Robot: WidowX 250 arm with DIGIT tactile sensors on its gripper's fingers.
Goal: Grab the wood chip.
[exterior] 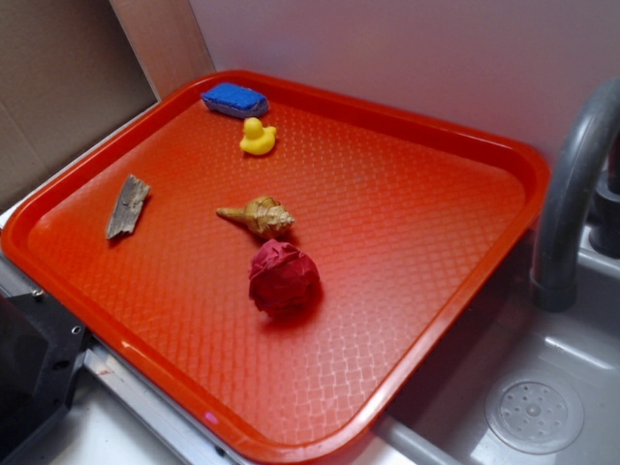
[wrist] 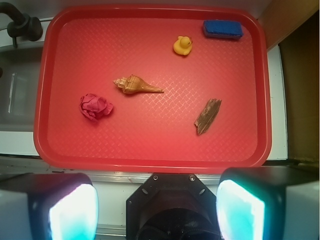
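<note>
The wood chip (exterior: 127,205) lies flat on the red tray (exterior: 465,145), near the tray's left rim in the exterior view, with nothing touching it. It is a thin grey-brown sliver with rough ends. To the right of it, about in the middle of the tray, lies a tan spiral seashell (exterior: 259,215), its pointed tip turned toward the chip. Just in front of the shell sits a crumpled red paper ball (exterior: 283,277). At the far edge of the tray there is a small yellow rubber duck (exterior: 258,138), and behind it, close to the rim, a blue sponge (exterior: 234,99). All five things are apart from each other. Right of the tray is a grey sink (exterior: 542,387) with a curved faucet (exterior: 572,184) and a round drain.

In the wrist view the gripper (wrist: 157,210) is above the near rim of the tray, well apart from the chip. Its two fingers (wrist: 72,210) stand wide apart with nothing between them.
</note>
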